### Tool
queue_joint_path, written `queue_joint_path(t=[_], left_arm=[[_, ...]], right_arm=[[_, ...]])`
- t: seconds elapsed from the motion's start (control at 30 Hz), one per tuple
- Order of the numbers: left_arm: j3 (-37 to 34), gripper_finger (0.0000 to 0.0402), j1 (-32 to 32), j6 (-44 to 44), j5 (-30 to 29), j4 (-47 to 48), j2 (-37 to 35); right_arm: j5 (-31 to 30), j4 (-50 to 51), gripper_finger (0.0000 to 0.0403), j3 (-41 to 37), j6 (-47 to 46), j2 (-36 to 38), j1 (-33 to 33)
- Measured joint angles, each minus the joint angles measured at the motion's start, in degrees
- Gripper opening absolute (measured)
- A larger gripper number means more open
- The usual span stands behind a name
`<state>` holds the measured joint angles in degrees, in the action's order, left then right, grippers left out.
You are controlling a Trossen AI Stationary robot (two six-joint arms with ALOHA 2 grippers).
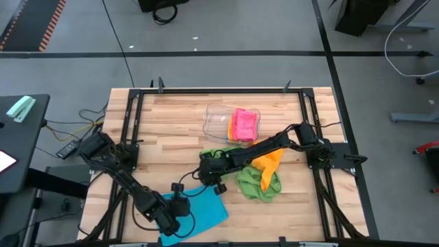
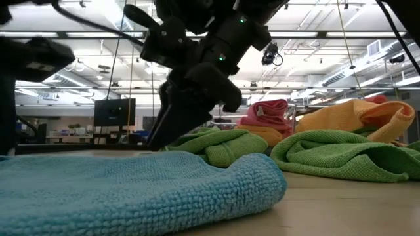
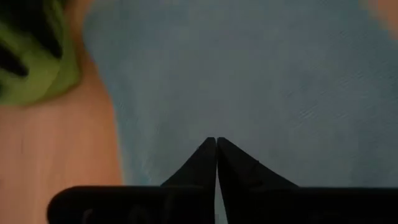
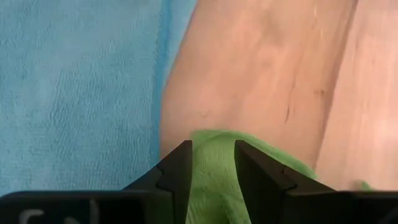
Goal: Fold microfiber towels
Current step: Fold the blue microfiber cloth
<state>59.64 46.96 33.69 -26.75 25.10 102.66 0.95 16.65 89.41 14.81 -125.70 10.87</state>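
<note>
Under left end effector [image 3: 216, 144], blue towel [image 3: 249, 81]

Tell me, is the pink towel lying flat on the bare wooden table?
No, in the high view the pink towel lies inside the clear plastic tray near the far edge of the table.

A grey floor [image 1: 226, 27] surrounds the wooden table [image 1: 171, 123], crossed by dark tape lines [image 1: 206, 53] and, at one far corner, an orange-and-black hazard strip [image 1: 51, 24]. Black cables [image 1: 116, 34] trail over it, and a dark side desk [image 1: 20, 137] stands beside the table. Seen level, the room behind is a wide open workspace (office-like) with long ceiling lights [image 2: 79, 34] in rows, exposed ducts [image 2: 354, 72], and a dark monitor [image 2: 113, 112] on a distant desk.
</note>
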Motion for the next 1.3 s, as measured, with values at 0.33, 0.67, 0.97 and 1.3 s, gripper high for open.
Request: queue_joint_path(t=[0.33, 0.67, 0.97, 1.3], left_arm=[[0.06, 0.0008, -1.44, 6.63, 8.12, -4.56, 1.18], [0.26, 0.0014, -0.74, 11.53, 8.32, -2.7, 4.06], [0.17, 0.0025, -0.95, 11.92, 7.17, -2.79, 4.21], [0.08, 0.0008, -1.11, 11.87, 6.87, -2.66, 4.3]], right_arm=[[6.12, -1.33, 0.0128, -0.04, 0.0, 0.14, 0.9], [5.05, -8.08, 0.0128, -3.43, -0.42, -0.4, 0.33], [7.71, -8.32, 0.0128, -5.86, -0.29, -0.4, 1.28], [11.63, -9.03, 0.0128, -5.9, -2.41, -0.4, 3.8]])
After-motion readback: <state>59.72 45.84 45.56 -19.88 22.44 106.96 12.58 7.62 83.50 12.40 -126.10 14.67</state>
